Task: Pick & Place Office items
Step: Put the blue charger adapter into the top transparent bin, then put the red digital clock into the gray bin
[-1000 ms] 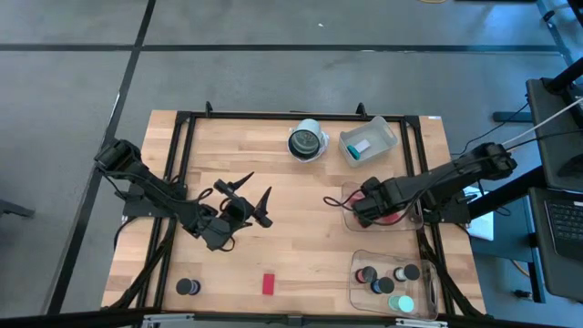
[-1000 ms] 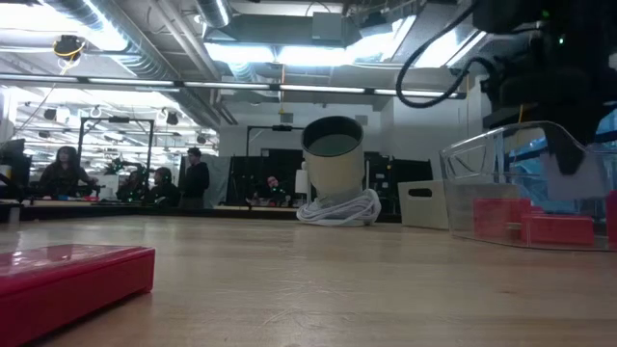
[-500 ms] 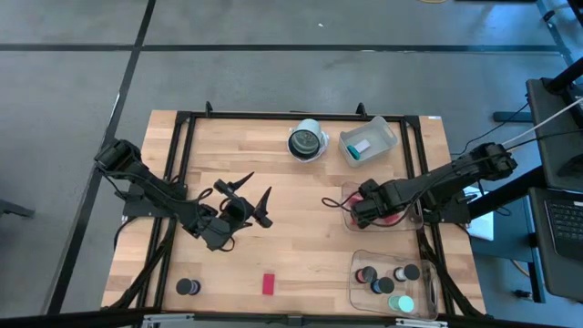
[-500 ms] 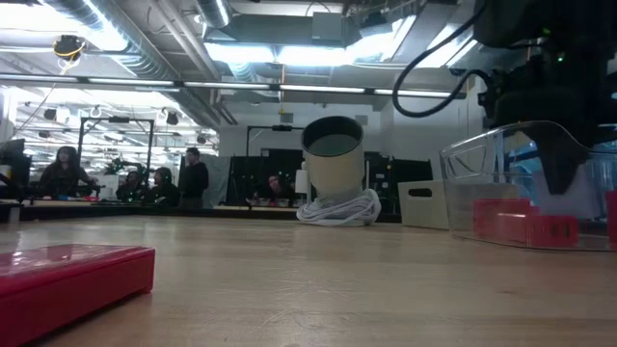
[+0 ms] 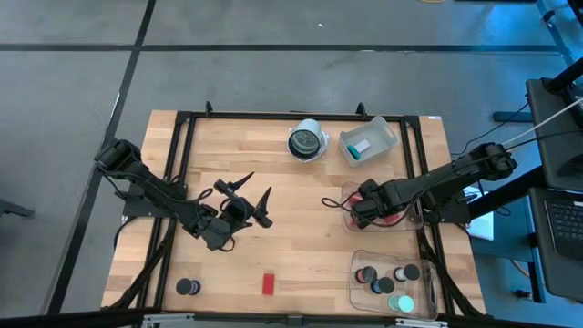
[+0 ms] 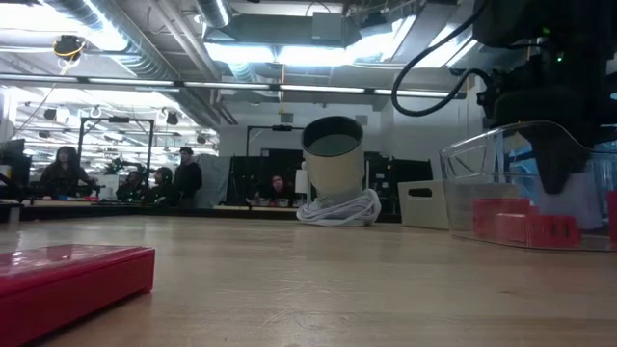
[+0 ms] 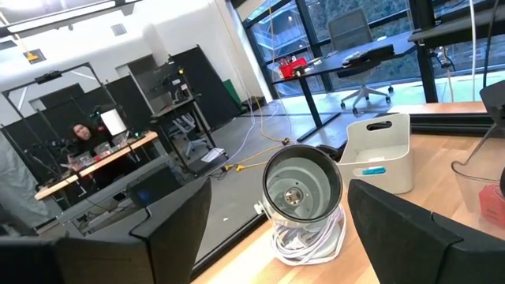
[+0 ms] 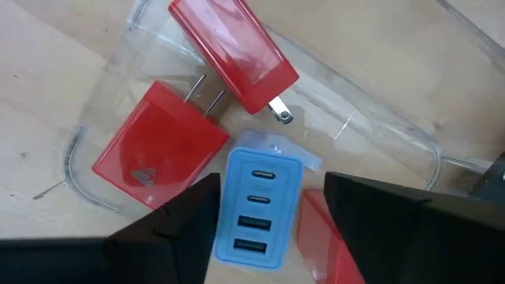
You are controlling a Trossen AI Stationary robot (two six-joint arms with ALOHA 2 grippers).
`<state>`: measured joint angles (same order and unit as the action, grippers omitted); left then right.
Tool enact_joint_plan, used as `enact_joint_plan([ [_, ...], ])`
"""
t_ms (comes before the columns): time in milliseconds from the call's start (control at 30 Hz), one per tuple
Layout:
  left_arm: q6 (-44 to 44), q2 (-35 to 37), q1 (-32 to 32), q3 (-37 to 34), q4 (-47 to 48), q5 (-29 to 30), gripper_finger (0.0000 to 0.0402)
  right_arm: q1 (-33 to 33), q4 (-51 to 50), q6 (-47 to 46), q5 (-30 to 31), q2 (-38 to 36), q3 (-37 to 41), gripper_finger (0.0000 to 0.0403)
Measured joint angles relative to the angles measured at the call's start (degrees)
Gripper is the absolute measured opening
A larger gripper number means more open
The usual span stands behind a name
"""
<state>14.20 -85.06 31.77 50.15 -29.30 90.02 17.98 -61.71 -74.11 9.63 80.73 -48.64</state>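
Over clear bin (image 5: 387,206): right gripper (image 5: 357,211), jaws now parted, blue charger (image 8: 259,208) released among red blocks (image 8: 164,144). Left gripper (image 5: 252,193) unchanged, spread, empty.

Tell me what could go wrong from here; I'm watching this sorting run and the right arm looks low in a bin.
1. The right gripper sits down inside the clear bin, its fingers either side of the blue charger; lifting could drag the charger out or nudge the bin.
2. Red plugs crowd the charger, so the fingers might catch one.
3. A red block and black disc lie near the table's front edge; a careless approach could knock them off.
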Motion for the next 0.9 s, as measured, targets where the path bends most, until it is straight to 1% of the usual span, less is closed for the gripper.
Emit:
enact_joint_plan([
  [133,-0.1,0.0,0.4,0.0,0.0,0.0,0.0297,0.0,-0.1,1.2,0.0,0.0,-0.5,0.0253],
  [267,-0.2,0.0,2.0,0.0,0.0,-0.6,0.0297,0.0,-2.3,3.6,0.0,0.0,-3.2,0.0272],
  [333,-1.3,0.0,3.0,0.0,0.0,-2.7,0.0297,0.0,-4.5,4.9,0.5,0.0,-5.6,0.0278],
  [433,-4.9,0.0,4.5,0.0,0.4,-7.6,0.0297,0.0,-7.8,6.5,3.5,0.0,-9.8,0.0283],
  [533,-11.6,0.0,5.5,0.0,4.1,-15.3,0.0297,0.0,-8.8,8.7,6.9,0.0,-14.2,0.0283],
  [600,-18.4,0.0,5.9,0.0,8.4,-22.4,0.0297,0.3,-8.6,9.9,8.8,0.0,-17.1,0.0283],
  [733,-36.5,0.0,5.5,0.0,20.9,-43.9,0.0297,1.5,-7.9,12.4,13.0,0.0,-22.6,0.0283],
  [800,-44.1,-0.2,5.1,0.0,26.0,-52.9,0.0297,2.3,-7.6,13.4,15.0,0.0,-24.9,0.0283],
  [833,-47.0,-0.7,5.1,0.0,27.5,-55.4,0.0297,2.7,-7.2,13.8,16.0,0.0,-25.8,0.0283],
  [900,-51.5,-1.9,5.4,-0.1,28.6,-56.9,0.0297,3.3,-6.4,14.6,17.8,0.0,-27.2,0.0283],
])
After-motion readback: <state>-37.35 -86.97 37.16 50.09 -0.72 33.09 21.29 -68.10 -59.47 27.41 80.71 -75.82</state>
